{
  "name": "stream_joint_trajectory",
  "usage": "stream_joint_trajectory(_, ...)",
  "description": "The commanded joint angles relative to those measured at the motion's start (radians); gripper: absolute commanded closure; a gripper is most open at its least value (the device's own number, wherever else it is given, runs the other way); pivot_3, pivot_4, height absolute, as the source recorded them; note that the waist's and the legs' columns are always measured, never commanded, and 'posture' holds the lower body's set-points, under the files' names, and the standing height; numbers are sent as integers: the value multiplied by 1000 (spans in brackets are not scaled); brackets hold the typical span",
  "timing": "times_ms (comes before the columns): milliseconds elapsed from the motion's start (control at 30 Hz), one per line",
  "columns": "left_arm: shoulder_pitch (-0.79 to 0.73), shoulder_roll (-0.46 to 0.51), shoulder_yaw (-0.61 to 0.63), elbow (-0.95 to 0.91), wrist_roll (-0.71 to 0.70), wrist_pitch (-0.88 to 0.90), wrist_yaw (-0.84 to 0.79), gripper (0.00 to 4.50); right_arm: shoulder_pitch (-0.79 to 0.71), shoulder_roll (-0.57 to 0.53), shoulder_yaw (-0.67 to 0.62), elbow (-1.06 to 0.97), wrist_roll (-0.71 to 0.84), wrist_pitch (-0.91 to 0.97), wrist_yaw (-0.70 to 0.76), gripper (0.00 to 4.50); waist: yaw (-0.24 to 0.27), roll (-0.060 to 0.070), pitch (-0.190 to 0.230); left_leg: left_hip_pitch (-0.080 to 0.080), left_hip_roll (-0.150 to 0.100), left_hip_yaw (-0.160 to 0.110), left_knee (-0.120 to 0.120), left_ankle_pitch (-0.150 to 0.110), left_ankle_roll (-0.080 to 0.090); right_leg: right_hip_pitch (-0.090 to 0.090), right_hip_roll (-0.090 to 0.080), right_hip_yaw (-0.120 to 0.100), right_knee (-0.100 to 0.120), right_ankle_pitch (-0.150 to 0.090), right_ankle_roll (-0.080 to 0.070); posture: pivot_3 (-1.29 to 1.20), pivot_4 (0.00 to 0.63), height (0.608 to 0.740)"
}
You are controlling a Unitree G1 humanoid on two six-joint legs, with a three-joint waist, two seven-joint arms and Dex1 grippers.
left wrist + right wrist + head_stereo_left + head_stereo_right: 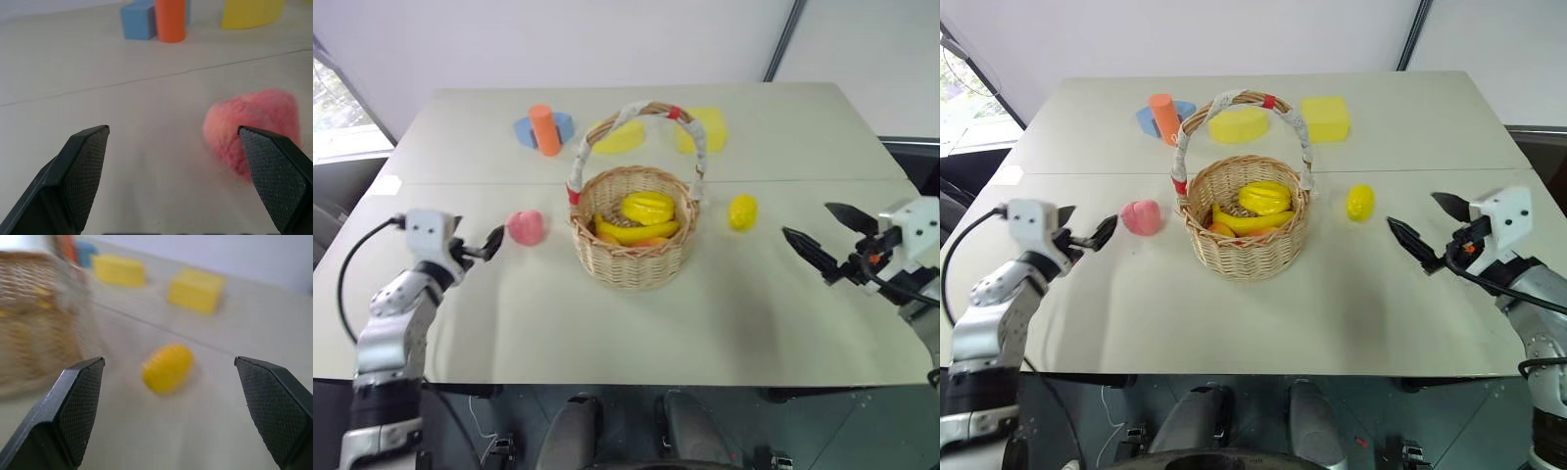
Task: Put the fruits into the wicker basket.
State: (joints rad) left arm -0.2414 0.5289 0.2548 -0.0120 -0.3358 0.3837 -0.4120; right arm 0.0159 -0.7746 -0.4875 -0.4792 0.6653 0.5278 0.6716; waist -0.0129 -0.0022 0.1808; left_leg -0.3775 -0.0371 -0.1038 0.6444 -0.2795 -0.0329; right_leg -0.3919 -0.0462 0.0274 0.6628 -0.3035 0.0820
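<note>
- The wicker basket stands mid-desk, upright, its cloth-wrapped handle arching over it. It already holds some yellow toy fruit, a banana among them.
- 2 fruits lie outside it on the desk: the pink peach on the basket's left, near it but apart, and the yellow lemon on its right, also apart.
- The left tool hangs just beside the peach with its fingers spread wide and nothing between them. In the left wrist view the peach sits off toward 1 finger, not centred in the gap.
- The right tool is likewise wide apart and empty, near the lemon but short of it. In the right wrist view the lemon lies between the 2 fingers, further on.
- Risk, left side: closing from this offset would likely catch the peach with 1 finger first and roll it off, or push it against the basket wall.
- Risk, right side: the lemon is smooth and oval, so a pinch near its end could squirt it out across the desk.
- Risk at the drop: the tall handle spans the opening, so a tool coming in low may knock it and shift or tip the light basket.
- Behind the basket stand 2 yellow foam blocks and an orange cylinder on a blue piece, all well clear of both approach paths. Nothing lies between either tool and its fruit.
</note>
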Motion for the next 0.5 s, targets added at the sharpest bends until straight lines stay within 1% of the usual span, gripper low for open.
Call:
stream_joint_trajectory(33,-73,2,-54,-28,16,75,3,0,-20,-38,23,-161,138,91,8,64,1,0,0,0,0,0,0,0,0,0,0,0,0,0,0,0,150,740)
stream_joint_trajectory(100,-104,5,-111,-48,34,103,-16,0,-44,-54,69,-233,188,128,1,64,0,0,0,-1,0,0,1,0,0,0,0,0,0,0,0,0,150,740)
stream_joint_trajectory(200,-139,8,-157,-55,58,150,-15,0,-75,-63,135,-295,213,152,-6,64,2,-1,0,-1,-1,0,1,0,0,0,0,0,0,0,0,0,150,740)
stream_joint_trajectory(300,-155,6,-169,-52,74,173,-3,0,-92,-52,158,-302,228,157,-22,64,2,-2,1,-1,-1,0,1,0,0,0,0,-1,0,0,0,0,150,740)
stream_joint_trajectory(500,-220,-38,-216,12,112,207,21,0,-106,-13,214,-310,219,137,-40,64,4,-2,1,-1,-1,-1,2,0,0,0,0,-1,0,0,0,0,150,740)
